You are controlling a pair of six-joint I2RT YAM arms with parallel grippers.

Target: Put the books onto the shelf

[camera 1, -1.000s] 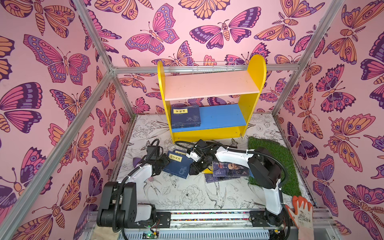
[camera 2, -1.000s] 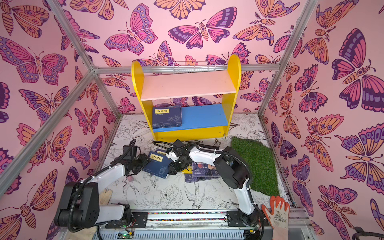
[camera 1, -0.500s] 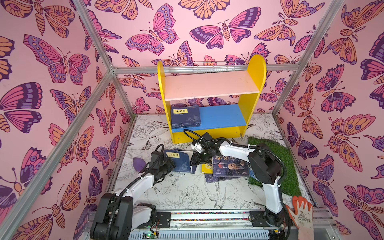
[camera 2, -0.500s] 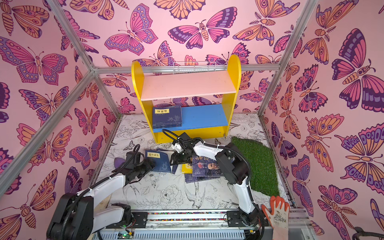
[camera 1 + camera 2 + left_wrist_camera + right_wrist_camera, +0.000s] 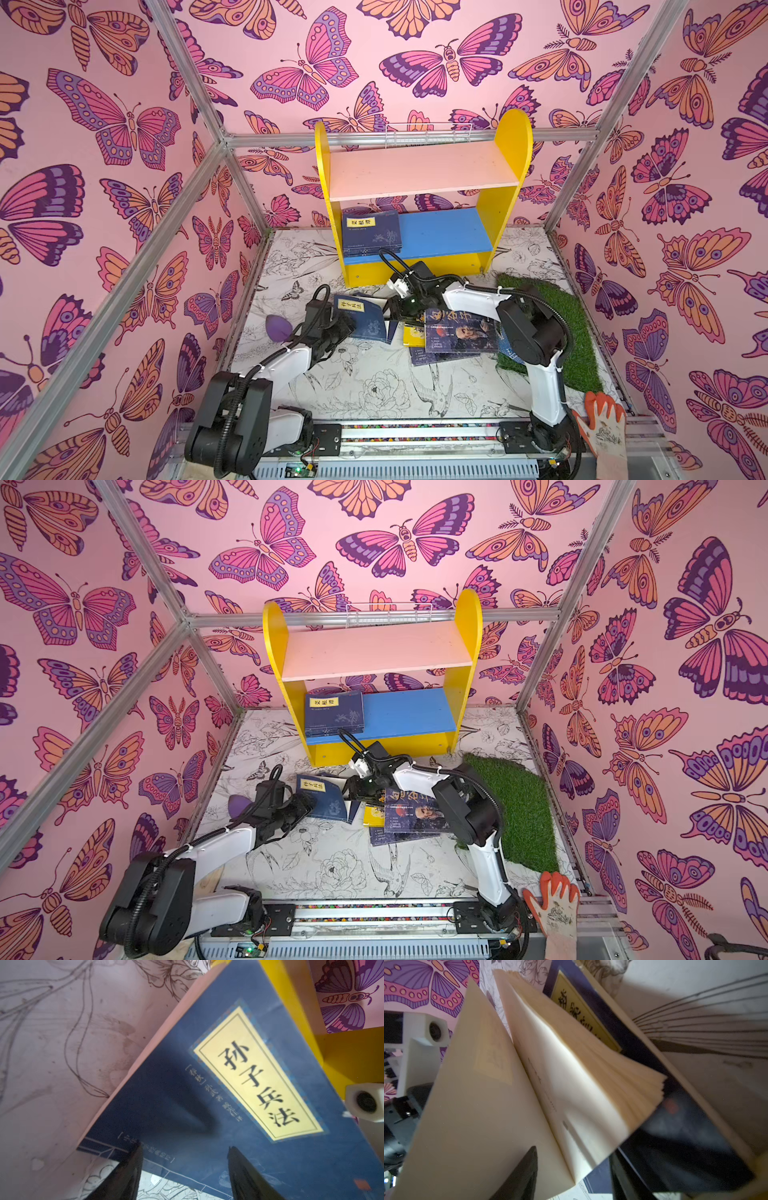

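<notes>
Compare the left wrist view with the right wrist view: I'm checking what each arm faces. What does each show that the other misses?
Left wrist only: the front cover of a navy book with its whole yellow title label, plus the yellow shelf. Right wrist only: cream pages fanned open, with another navy book beneath them. Both: the floral mat, the butterfly wall and spread dark claw fingertips.
</notes>
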